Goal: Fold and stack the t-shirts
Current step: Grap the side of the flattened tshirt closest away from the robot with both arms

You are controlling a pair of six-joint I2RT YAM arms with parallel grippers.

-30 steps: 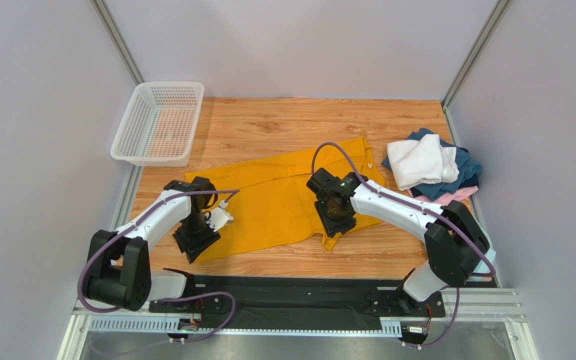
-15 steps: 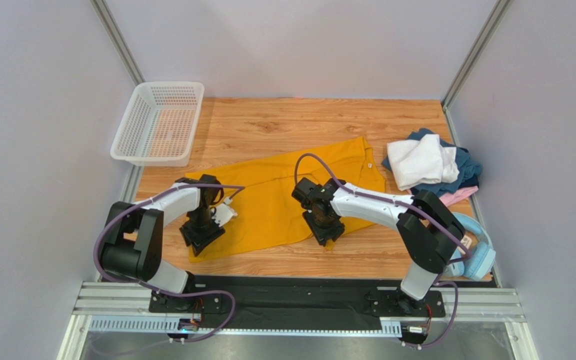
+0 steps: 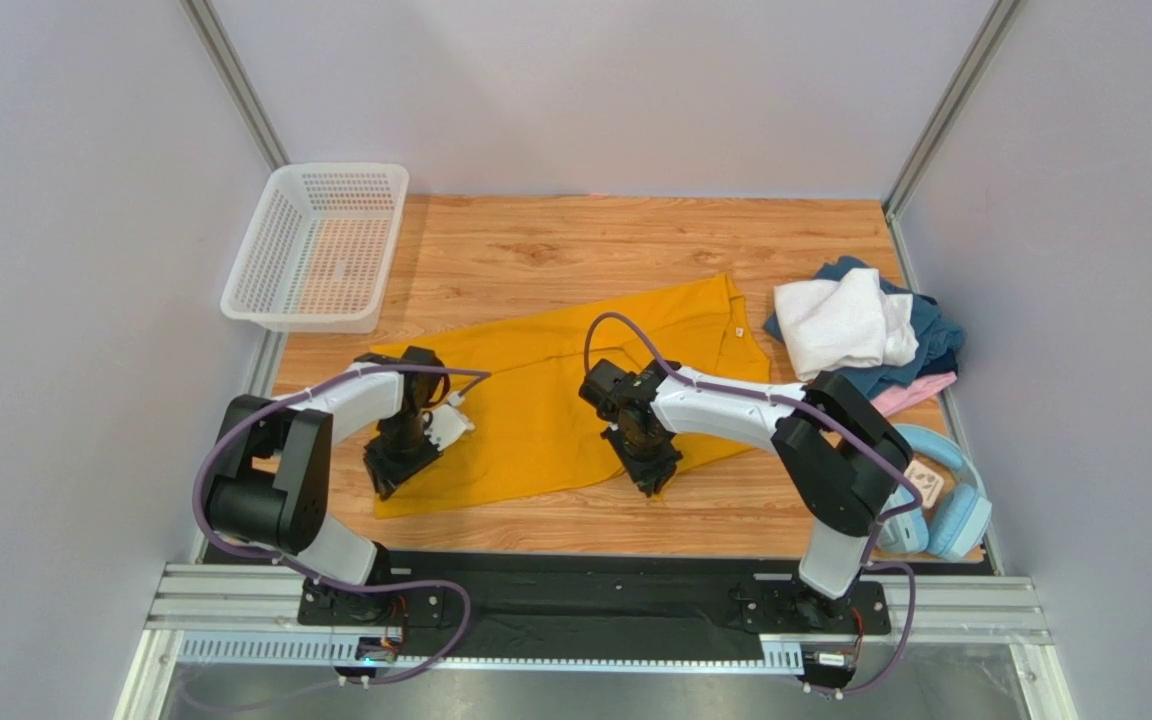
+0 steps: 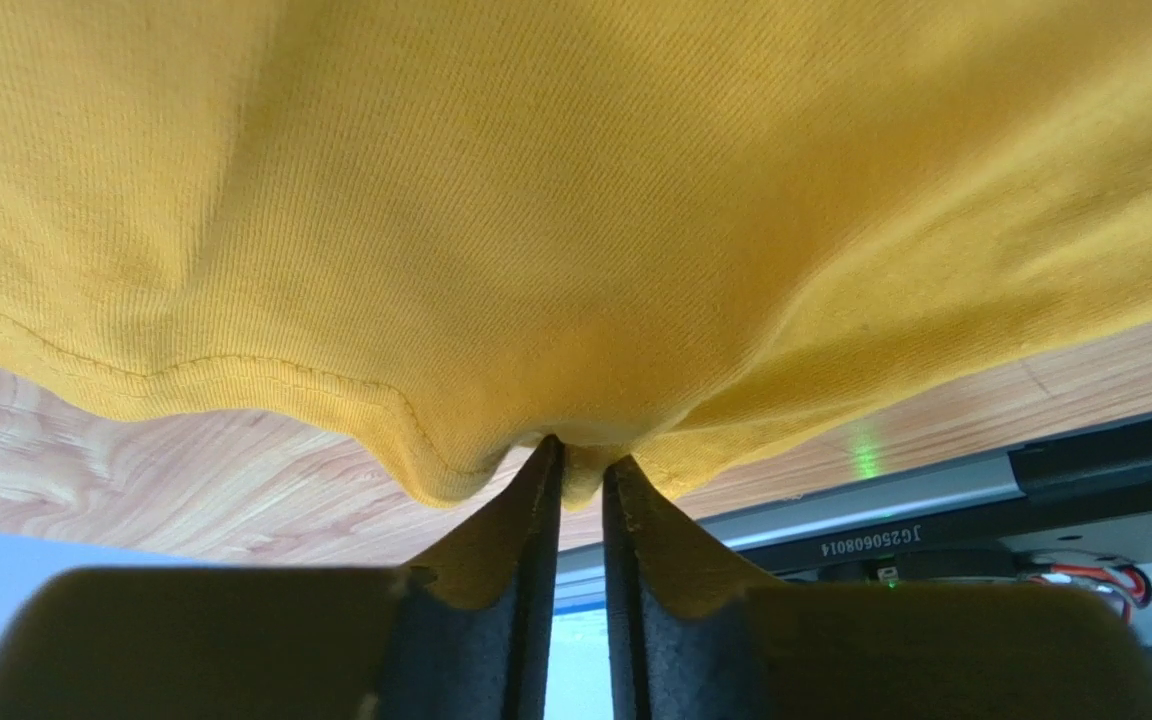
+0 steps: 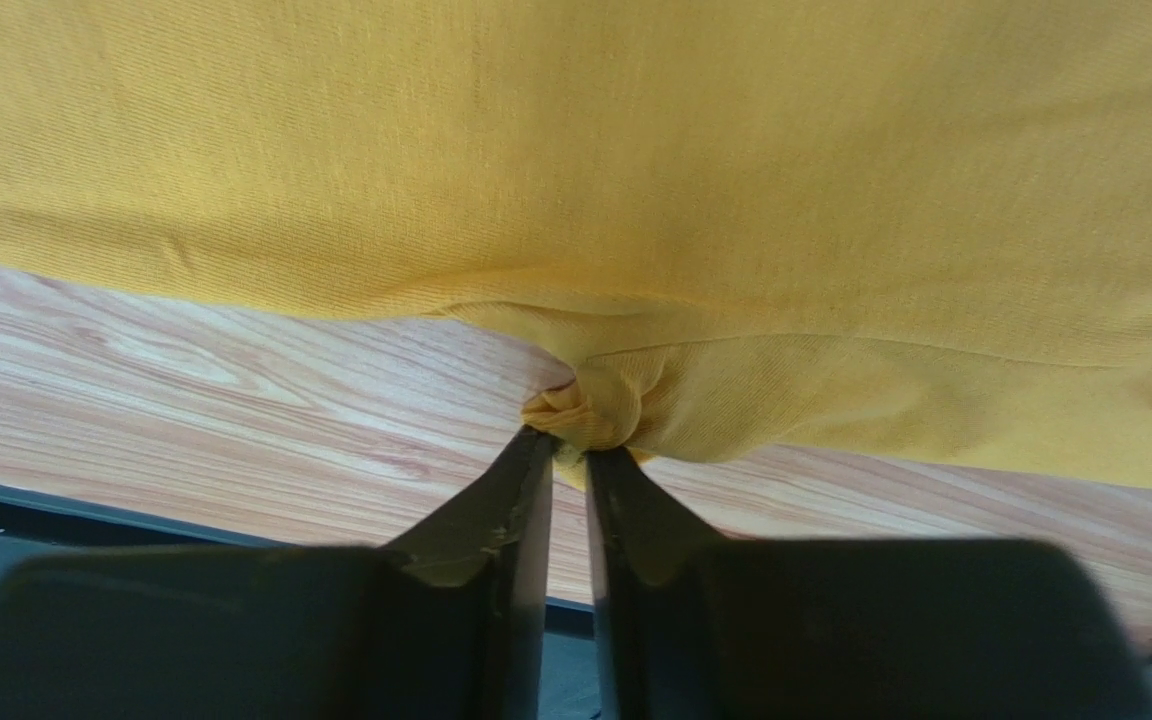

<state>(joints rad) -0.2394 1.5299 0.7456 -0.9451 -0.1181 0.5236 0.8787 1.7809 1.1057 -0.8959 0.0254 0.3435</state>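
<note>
**While its near hem is being pinched in two places, the mustard-yellow t-shirt (image 3: 552, 398) is lying near the white mesh basket (image 3: 304, 318)**

As you are looking down from the top camera, the mustard-yellow t-shirt is lying spread on the wooden table (image 3: 537, 248), nearer the arms than the white mesh basket and to its right. Your left gripper (image 3: 394, 465) is sitting on the shirt's near-left corner, almost straight in front of the basket. Your right gripper (image 3: 650, 468) is pressing on the near hem, further to the basket's right. From this height you cannot tell how the fingers are standing. Well away to the basket's right, the white t-shirt (image 3: 838, 323) is lying crumpled on the dark blue t-shirt (image 3: 940, 338), and the pink t-shirt (image 3: 913, 393) is peeking out on that pile's near side. The light-blue headphones (image 3: 946, 510) are resting at the table corner diagonally opposite the basket.

Through the left wrist camera, you are seeing the two dark fingers (image 4: 515, 510) drawn almost together. They are leaving only a narrow slit and nipping a fold of the stitched yellow hem between their tips. The cloth is spreading away from the pinch on both sides, with wood grain showing below its edge.

Through the right wrist camera, the fingers (image 5: 492, 518) are standing just as narrow. They are gripping a small bunched knot of the yellow hem, and the rest of the shirt is stretching across the upper part of the view above bare wood.
</note>
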